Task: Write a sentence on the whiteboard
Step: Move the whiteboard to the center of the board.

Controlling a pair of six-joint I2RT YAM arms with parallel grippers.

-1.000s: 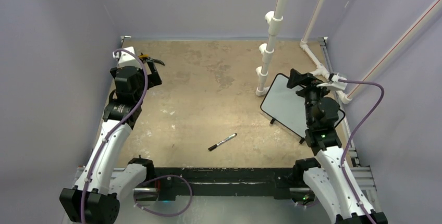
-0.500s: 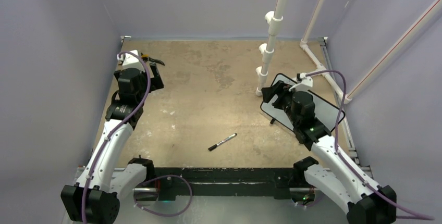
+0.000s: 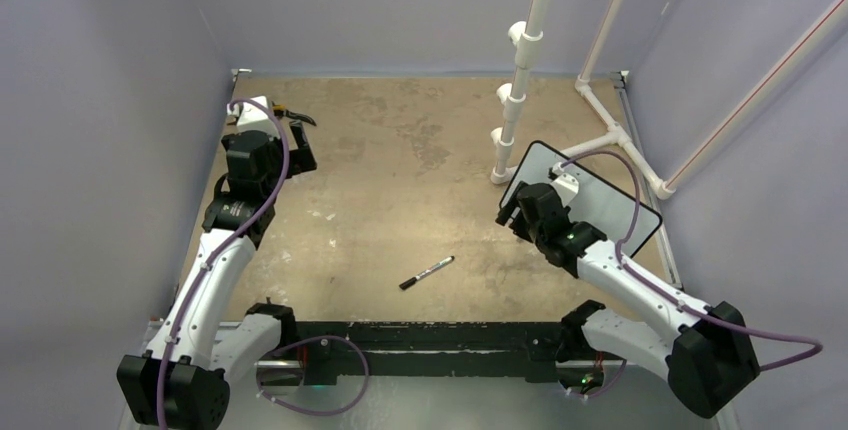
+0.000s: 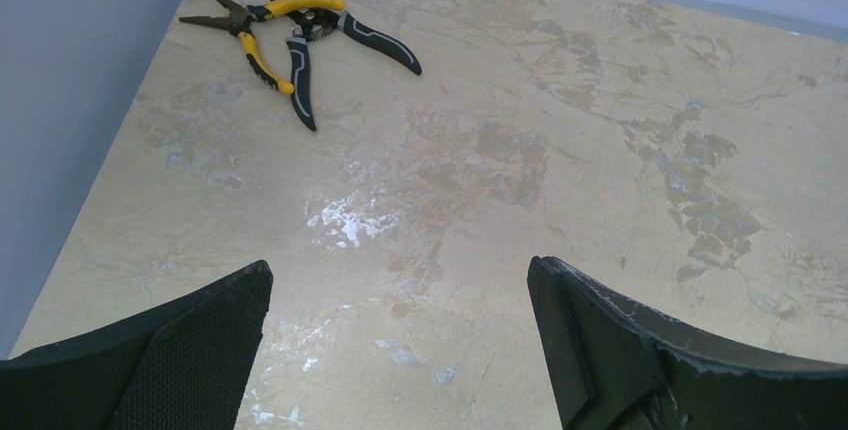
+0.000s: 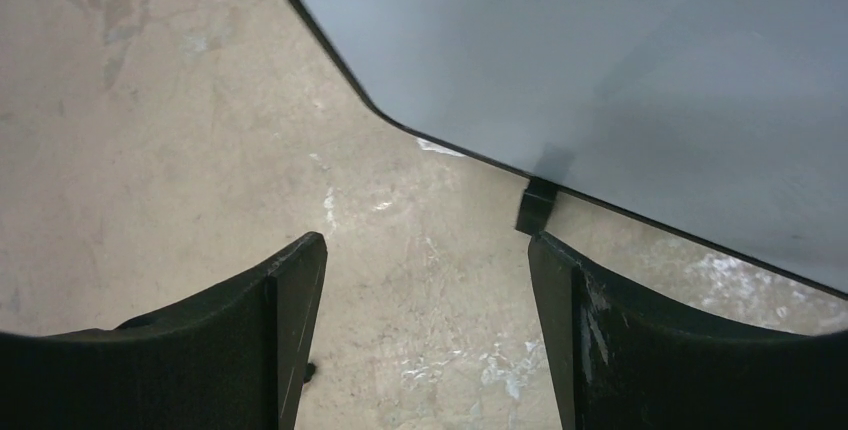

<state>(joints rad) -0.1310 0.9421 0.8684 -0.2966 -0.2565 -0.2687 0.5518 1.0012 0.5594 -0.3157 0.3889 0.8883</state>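
The right gripper [image 5: 430, 345] is held with its jaws apart and empty, low over the table [image 3: 400, 150]. It is just beside the edge of the whiteboard [image 5: 620, 70], whose black foot [image 5: 537, 207] is seen ahead of it. The whiteboard is stood at the table's right side, near a white pipe stand [image 3: 515, 90]. A black marker [image 3: 427, 272] is laid mid-table, well apart. The left gripper [image 4: 400, 350] is likewise spread and empty, with yellow-handled pliers [image 4: 290, 30] lying beyond it.

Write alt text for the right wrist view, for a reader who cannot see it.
A whiteboard corner with no writing visible fills the upper right, its black foot standing on the mottled tan table. The right gripper, open and empty, frames the bottom edge.
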